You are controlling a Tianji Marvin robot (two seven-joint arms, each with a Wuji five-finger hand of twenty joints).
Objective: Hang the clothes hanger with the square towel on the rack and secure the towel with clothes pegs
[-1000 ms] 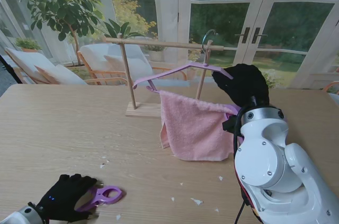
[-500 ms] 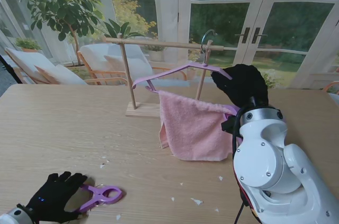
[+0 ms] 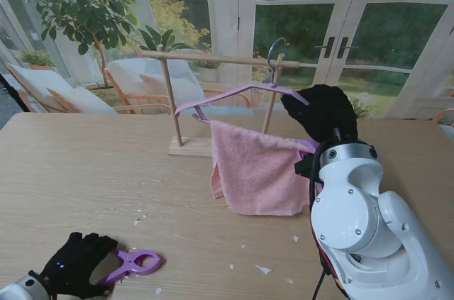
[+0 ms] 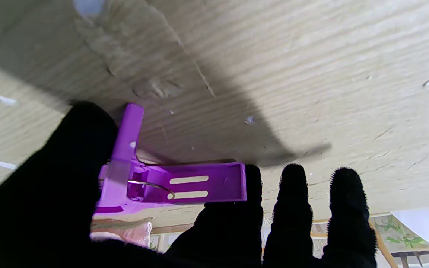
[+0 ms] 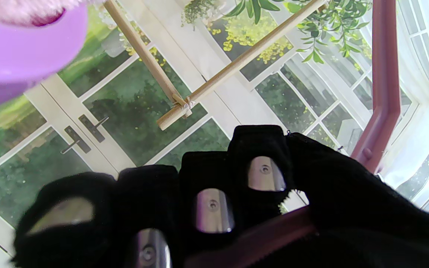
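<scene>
- Our right hand (image 3: 323,112) is closed around the right end of the purple clothes hanger (image 3: 241,93), holding it up beside the wooden rack (image 3: 213,59).
- The hanger's metal hook (image 3: 277,48) sits at the rack's crossbar, near its right post; we cannot tell whether it rests on the bar.
- The pink square towel (image 3: 257,169) drapes over the hanger's lower bar, its bottom edge close to the worktop (image 3: 106,165).
- Our left hand (image 3: 74,264) lies on the worktop nearest to us, its thumb (image 4: 84,130) and forefinger touching the purple clothes peg (image 3: 136,263), which lies flat on the wood; the grip is not closed.
</scene>
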